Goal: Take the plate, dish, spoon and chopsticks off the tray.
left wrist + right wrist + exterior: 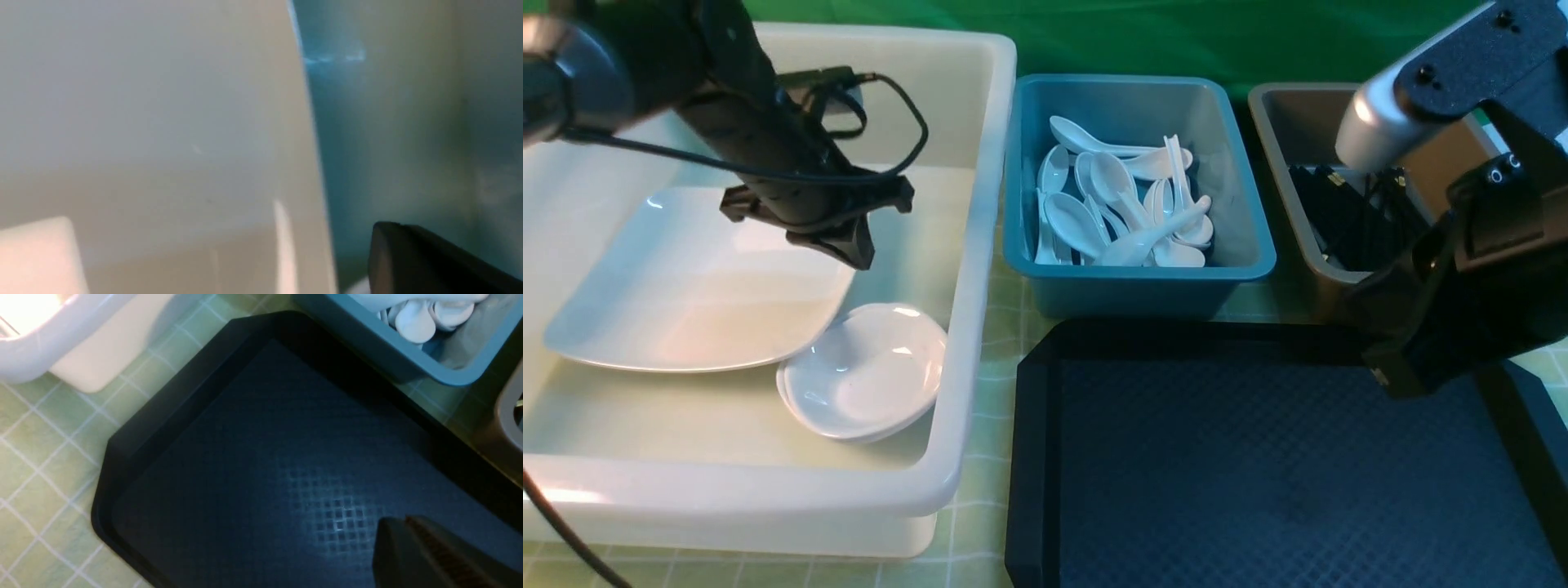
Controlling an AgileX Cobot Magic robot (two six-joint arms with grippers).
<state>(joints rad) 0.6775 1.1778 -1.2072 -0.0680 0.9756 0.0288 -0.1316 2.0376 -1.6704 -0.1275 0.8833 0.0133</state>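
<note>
The black tray (1258, 457) lies at the front right with nothing on its textured surface, which also fills the right wrist view (265, 457). The white square plate (686, 286) rests tilted inside the big white tub (980, 269). A small white dish (866, 371) lies beside its corner. Several white spoons (1119, 212) lie in the teal tub (1241, 245). Black chopsticks (1339, 216) lie in the brown-grey tub (1282, 171). My left gripper (856, 255) hangs shut and empty over the plate's far-right corner. My right gripper (1392, 377) is shut and empty above the tray's far right part (398, 524).
The three tubs stand in a row behind and left of the tray on a pale green checked cloth (988, 425). A green backdrop (1176, 37) closes the far side. The left arm's cable (907, 106) loops above the white tub.
</note>
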